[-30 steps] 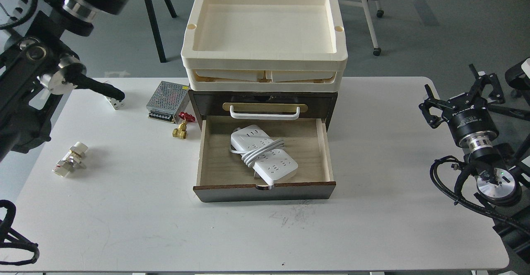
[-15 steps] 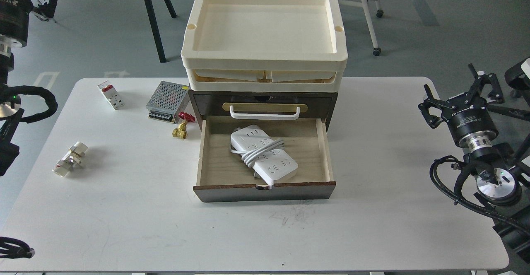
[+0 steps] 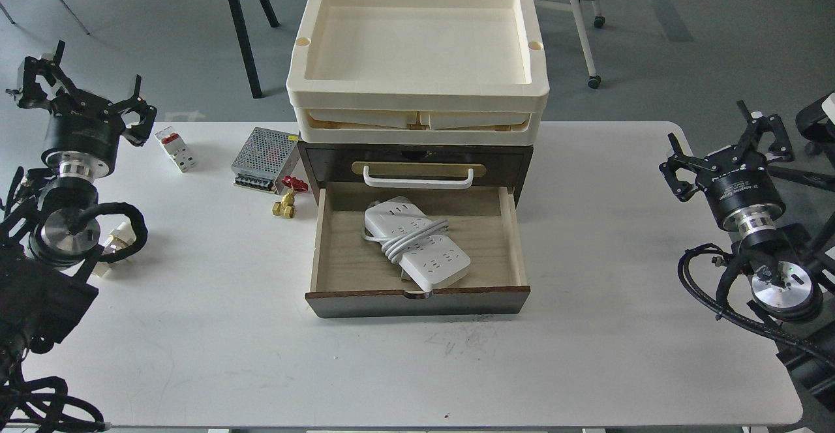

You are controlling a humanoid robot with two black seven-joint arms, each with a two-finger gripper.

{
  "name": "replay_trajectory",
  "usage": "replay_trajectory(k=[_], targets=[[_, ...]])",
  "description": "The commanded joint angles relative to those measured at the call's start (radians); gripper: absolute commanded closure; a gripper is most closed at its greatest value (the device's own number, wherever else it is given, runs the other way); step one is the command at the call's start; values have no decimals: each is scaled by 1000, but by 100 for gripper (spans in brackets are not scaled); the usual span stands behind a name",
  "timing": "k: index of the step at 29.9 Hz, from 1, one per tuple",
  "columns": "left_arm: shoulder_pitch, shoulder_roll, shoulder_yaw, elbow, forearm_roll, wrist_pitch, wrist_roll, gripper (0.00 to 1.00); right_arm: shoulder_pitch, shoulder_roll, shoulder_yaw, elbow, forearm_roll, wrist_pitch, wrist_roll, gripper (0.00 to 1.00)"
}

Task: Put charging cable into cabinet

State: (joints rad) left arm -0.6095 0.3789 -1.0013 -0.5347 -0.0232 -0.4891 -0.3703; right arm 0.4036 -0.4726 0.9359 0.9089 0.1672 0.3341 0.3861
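The charging cable (image 3: 417,244) is lying slantwise in the cabinet's (image 3: 417,237) pulled-out bottom drawer, its cord wrapped around its middle. Cream trays (image 3: 416,97) are sitting stacked on top of the cabinet. To the left on the tabletop (image 3: 196,328) a metal mesh box (image 3: 264,159), a red-handled brass valve (image 3: 287,197) and a small white breaker (image 3: 175,149) are resting. The left pincer (image 3: 83,97) and right pincer (image 3: 727,143) are hovering at the far edges, both spread open and holding nothing.
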Motion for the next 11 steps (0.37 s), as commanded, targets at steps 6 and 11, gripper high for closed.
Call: replay_trajectory(k=[6,11], targets=[[2,-9,18,-11,0,0,-2,0,0,0,73,-4,0,-3,43,0],[5,-14,18,-11,0,0,-2,0,-5,-3,61,-8,-1,-1,80,0]])
